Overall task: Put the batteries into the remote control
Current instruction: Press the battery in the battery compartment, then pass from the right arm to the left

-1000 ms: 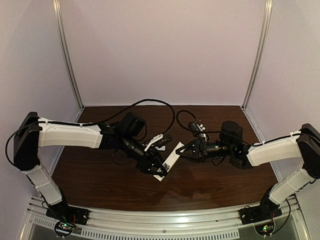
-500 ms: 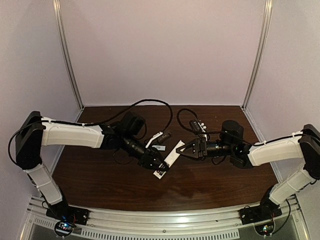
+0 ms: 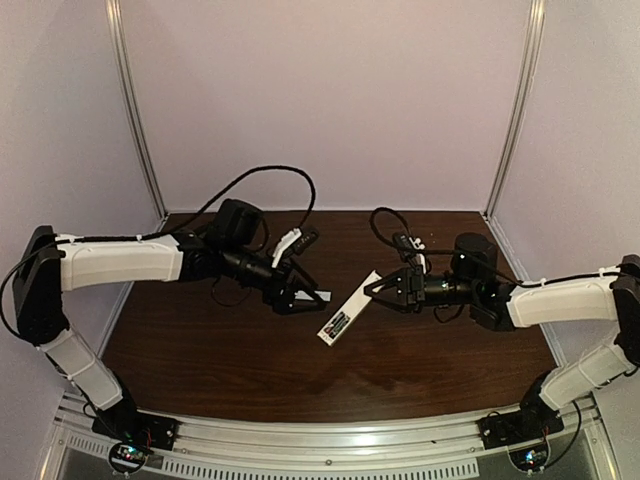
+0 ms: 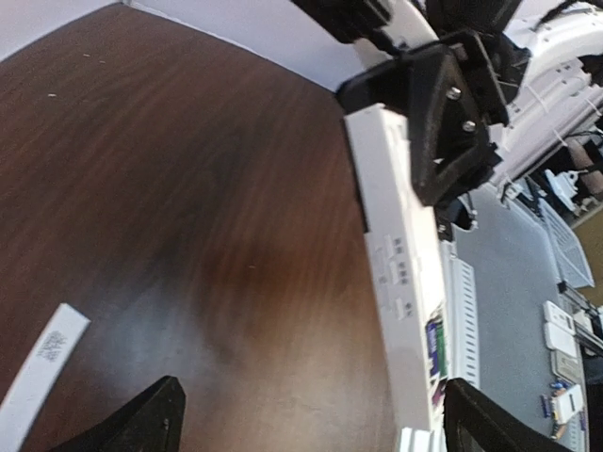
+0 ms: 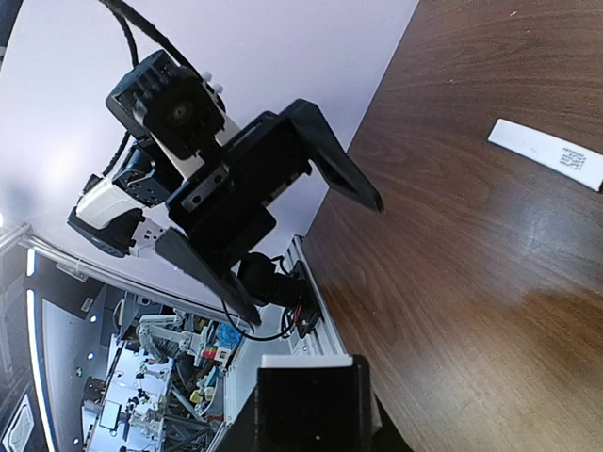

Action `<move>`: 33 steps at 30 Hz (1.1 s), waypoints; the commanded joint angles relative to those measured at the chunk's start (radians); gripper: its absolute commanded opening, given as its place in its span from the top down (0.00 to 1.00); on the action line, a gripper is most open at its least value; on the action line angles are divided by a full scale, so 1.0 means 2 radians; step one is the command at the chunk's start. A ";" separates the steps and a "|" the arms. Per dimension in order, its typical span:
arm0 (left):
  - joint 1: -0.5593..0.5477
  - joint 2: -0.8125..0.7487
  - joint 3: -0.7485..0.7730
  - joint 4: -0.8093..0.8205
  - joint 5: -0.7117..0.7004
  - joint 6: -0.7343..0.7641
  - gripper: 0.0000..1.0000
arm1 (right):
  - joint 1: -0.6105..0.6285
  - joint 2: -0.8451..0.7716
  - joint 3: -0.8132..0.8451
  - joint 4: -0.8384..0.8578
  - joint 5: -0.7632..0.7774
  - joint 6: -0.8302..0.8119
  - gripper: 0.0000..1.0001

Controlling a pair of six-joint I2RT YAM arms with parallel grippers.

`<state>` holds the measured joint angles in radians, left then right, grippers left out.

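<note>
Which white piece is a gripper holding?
The remote control, the thicker bar, pinched at one end by the right gripper; the thin strip lies loose.

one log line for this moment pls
left hand: open, empty | right hand: shut on one end of remote control | white strip: flat on table

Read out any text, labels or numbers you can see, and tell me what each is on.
Nothing here can be read.
Strip: a dark printed patch near one end, too blurred to read.
Remote: small moulded marks midway along it, too small to read.
Remote, lower end: a dark label with coloured bits, not readable.
</note>
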<state>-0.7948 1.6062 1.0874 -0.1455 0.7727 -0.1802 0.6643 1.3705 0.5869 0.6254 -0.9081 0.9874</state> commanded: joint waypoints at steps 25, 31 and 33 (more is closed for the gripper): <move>0.028 0.285 0.293 -0.223 -0.270 0.351 0.20 | -0.140 -0.054 -0.043 -0.127 0.006 -0.072 1.00; 0.020 0.232 0.270 -0.174 -0.164 0.275 0.11 | -0.139 -0.043 -0.055 -0.106 0.032 -0.058 1.00; 0.012 0.190 0.227 -0.128 -0.141 0.243 0.09 | -0.140 -0.045 -0.060 -0.097 0.047 -0.053 1.00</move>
<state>-0.7460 2.1399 1.6390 -0.5453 0.3450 0.4278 0.3904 1.2770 0.4904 0.3756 -0.8734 0.8654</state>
